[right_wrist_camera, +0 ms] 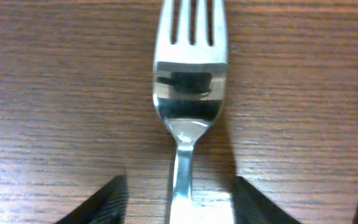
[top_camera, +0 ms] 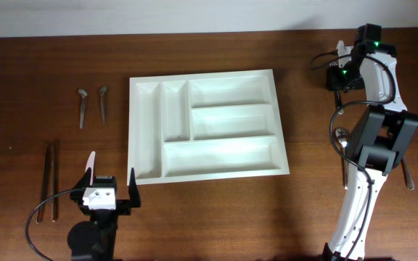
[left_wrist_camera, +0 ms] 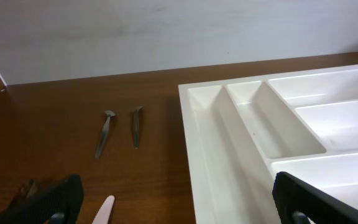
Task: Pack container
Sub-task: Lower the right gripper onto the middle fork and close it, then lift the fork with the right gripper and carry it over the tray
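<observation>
From overhead, the container point(top_camera: 209, 123) lies flat in the middle of the counter point(top_camera: 303, 58), and all five of its compartments are bare, so nothing is packed yet. Two short utensils point(top_camera: 93, 106) lie to its left, and a pair of long dark sticks point(top_camera: 51, 181) lies nearer the front edge, well apart from the tray. The left fingers point(top_camera: 131, 188) stand wide apart with nothing between them, just off the tray's near left corner. The right arm point(top_camera: 383, 138) leans over the counter to the right of the tray, hiding most of what is under it.

The left wrist view looks along the tray's two narrow compartments, both empty, with the short utensils beyond, untouched.

In the right wrist view a fork point(right_wrist_camera: 190, 93) lies on the wood, tines away from the camera. The right fingers point(right_wrist_camera: 107, 202) stand on either side of its handle with a gap on each side (not gripping). By my reading, this is the first pick, and every piece is left to load
</observation>
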